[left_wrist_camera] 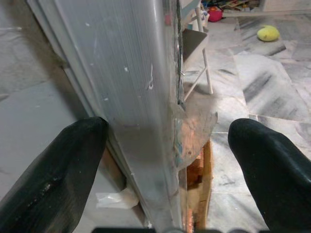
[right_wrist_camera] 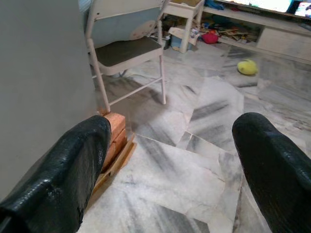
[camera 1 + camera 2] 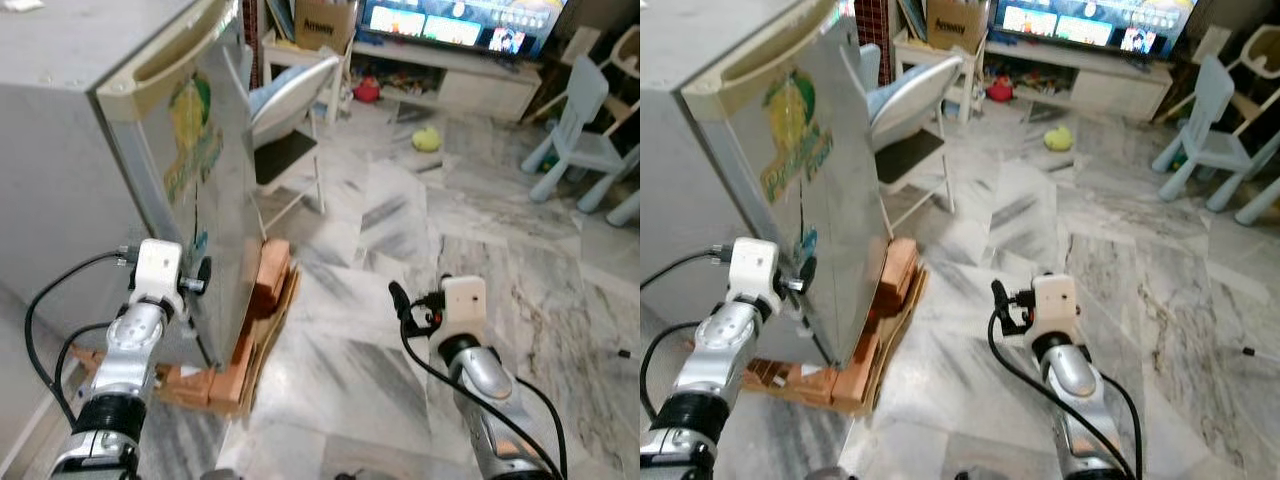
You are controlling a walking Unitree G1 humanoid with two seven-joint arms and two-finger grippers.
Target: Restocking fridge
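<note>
At the left stood the fridge (image 3: 150,150), a small grey one with its door closed and a yellow and green sticker (image 3: 190,135) on the door front. It rested on red bricks (image 3: 265,285) and flat cardboard (image 3: 270,335) laid on the marble floor (image 3: 400,250). The left gripper (image 1: 167,160) was at the lower edge of the door, on the side away from the hinge, and its two black fingers (image 1: 53,170) were spread apart, one on each side of that door edge, not pressed against it. Behind the fridge there was a folding chair (image 3: 290,130) with a dark seat. More to the right, the right gripper (image 2: 170,165) was held low over the bare floor, well apart from the fridge, with its fingers (image 2: 63,165) also wide apart and nothing between them. Beyond it a yellow toy (image 3: 427,138) lay on the floor. At the far side a television (image 3: 455,22) was lit on a low white cabinet (image 3: 470,85), and at the right stood a pale blue plastic chair (image 3: 585,130).
</note>
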